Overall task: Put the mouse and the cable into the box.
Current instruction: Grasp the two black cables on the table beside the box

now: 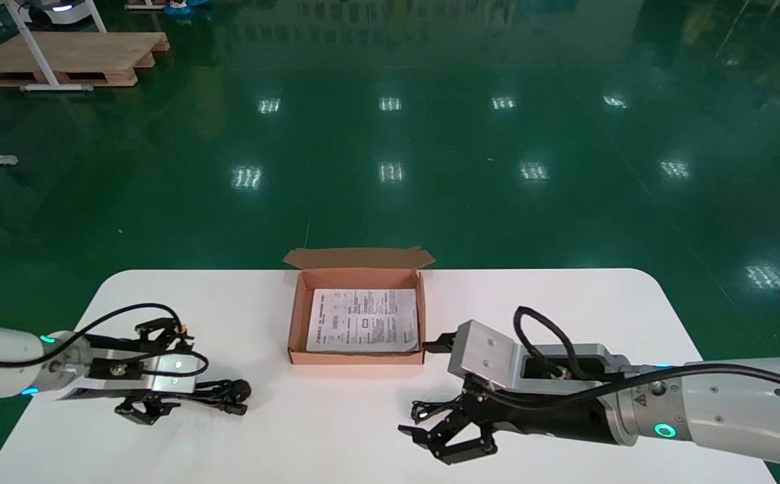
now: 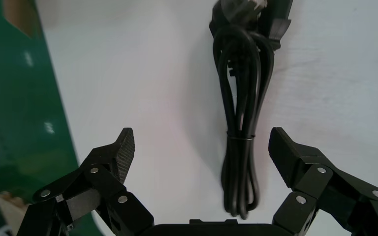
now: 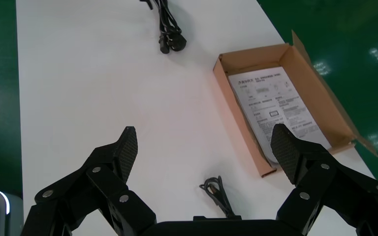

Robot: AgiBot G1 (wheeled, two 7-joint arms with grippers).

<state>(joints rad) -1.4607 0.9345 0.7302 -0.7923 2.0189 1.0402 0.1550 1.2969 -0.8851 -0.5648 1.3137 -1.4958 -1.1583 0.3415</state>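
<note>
An open cardboard box [image 1: 356,357] sits mid-table with a printed leaflet [image 1: 363,319] lying flat inside. A bundled black power cable [image 1: 225,393] lies left of it. My left gripper [image 1: 164,371] is open and low over the cable's looped end; in the left wrist view the bundle [image 2: 241,123] lies between the open fingers [image 2: 125,150], touching neither. My right gripper [image 1: 433,393] is open, in front of the box's near right corner, over a thin coiled cable [image 3: 217,192] with a small plug. No mouse shows in any view.
The white table [image 1: 564,309] has rounded corners, and green floor lies beyond its edges. The box's [image 3: 236,103] lid flap [image 1: 359,257] stands open at the far side. The power cable [image 3: 170,34] also shows far off in the right wrist view.
</note>
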